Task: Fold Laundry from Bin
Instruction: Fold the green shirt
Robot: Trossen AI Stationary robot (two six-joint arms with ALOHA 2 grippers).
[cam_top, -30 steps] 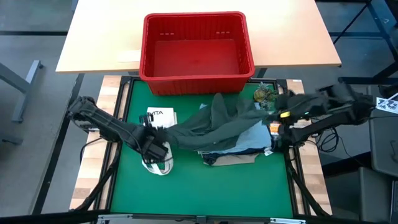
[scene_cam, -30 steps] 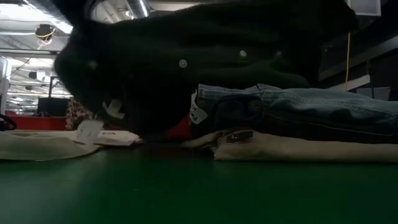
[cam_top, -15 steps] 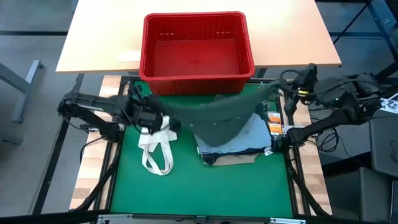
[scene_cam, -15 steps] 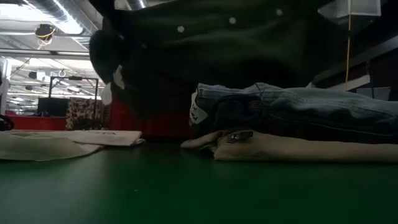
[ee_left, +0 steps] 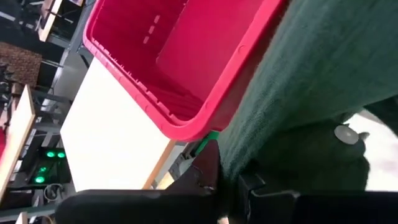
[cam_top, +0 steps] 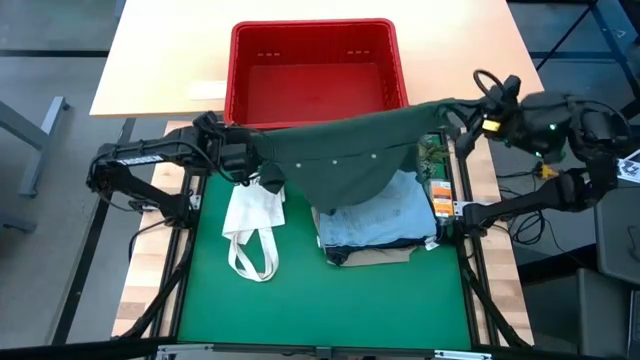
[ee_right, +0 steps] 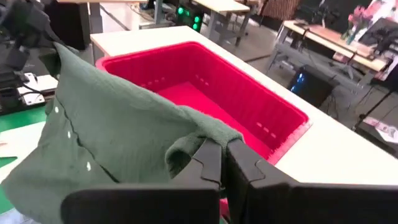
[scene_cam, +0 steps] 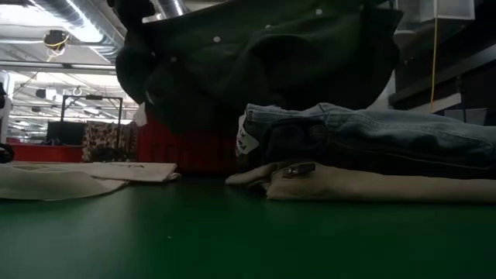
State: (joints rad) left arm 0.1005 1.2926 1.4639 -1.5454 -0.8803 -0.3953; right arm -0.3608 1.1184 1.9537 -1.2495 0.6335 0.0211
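A dark green buttoned shirt (cam_top: 345, 150) hangs spread between my two grippers, just in front of the red bin (cam_top: 315, 80), which shows nothing inside. My left gripper (cam_top: 250, 163) is shut on its left end, my right gripper (cam_top: 452, 108) on its right end. The shirt's lower part droops over a folded stack: light blue jeans (cam_top: 390, 215) lying on beige trousers (scene_cam: 372, 186). In the low view the shirt (scene_cam: 263, 62) hangs above the stack. My left gripper pinches the shirt's left end (ee_left: 249, 155) between its two fingers (ee_left: 208, 174), slanting downward from the table's left. The cloth runs away from the fingers in a taut sheet, lifted off the table. My right gripper pinches a bunched fold at the shirt's right end (ee_right: 202, 134) between its fingertips (ee_right: 211, 158), coming nearly level from the table's right. Several layers gather at the fingers. The shirt slopes away and down from the hold, clear of the table.
A white tote bag (cam_top: 250, 225) with looped straps lies on the green mat (cam_top: 300, 300) left of the stack. The bin stands on a light wooden table (cam_top: 150, 70) beyond the mat. Small items (cam_top: 432, 155) sit at the mat's far right corner. Open mat lies near the front edge.
Both grippers have risen and gone toward the far edge, the left one leaving the tote bag for the mat's far left corner. The shirt, draped slack over the stack before, is now lifted and drawn out wide between them, and only its lower part still hangs over the stack.
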